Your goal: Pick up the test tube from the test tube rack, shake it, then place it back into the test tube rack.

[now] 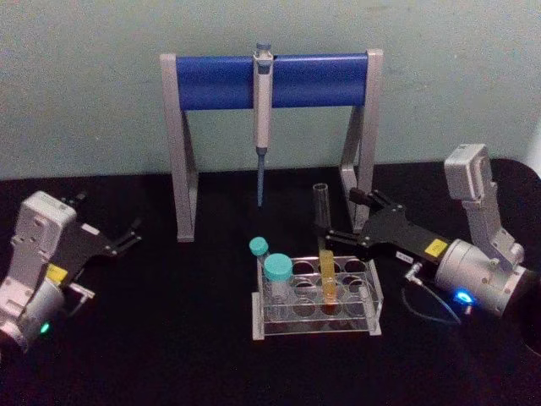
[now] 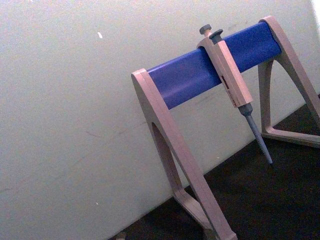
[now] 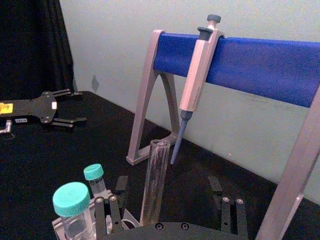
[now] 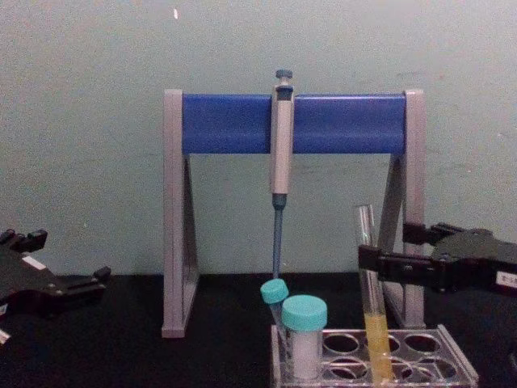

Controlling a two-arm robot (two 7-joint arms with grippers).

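The test tube (image 1: 326,283) stands upright in the clear test tube rack (image 1: 317,328), its lower part yellow-orange and its open top well above the rack. My right gripper (image 1: 342,216) is open at the tube's upper clear part, one finger on each side, apparently without touching it. The right wrist view shows the tube (image 3: 155,180) between the fingers (image 3: 107,212), nearer one of them. From the chest, the tube (image 4: 376,331) rises from the rack (image 4: 452,360) and the right gripper (image 4: 386,245) comes in from the right. My left gripper (image 1: 127,237) rests open at the far left.
Two teal-capped tubes (image 1: 277,269) sit in the rack's left holes. Behind the rack stands a grey-and-blue pipette stand (image 1: 211,80) with a pipette (image 1: 263,110) hanging from its bar, tip pointing down behind the teal-capped tubes. A pale wall closes the back.
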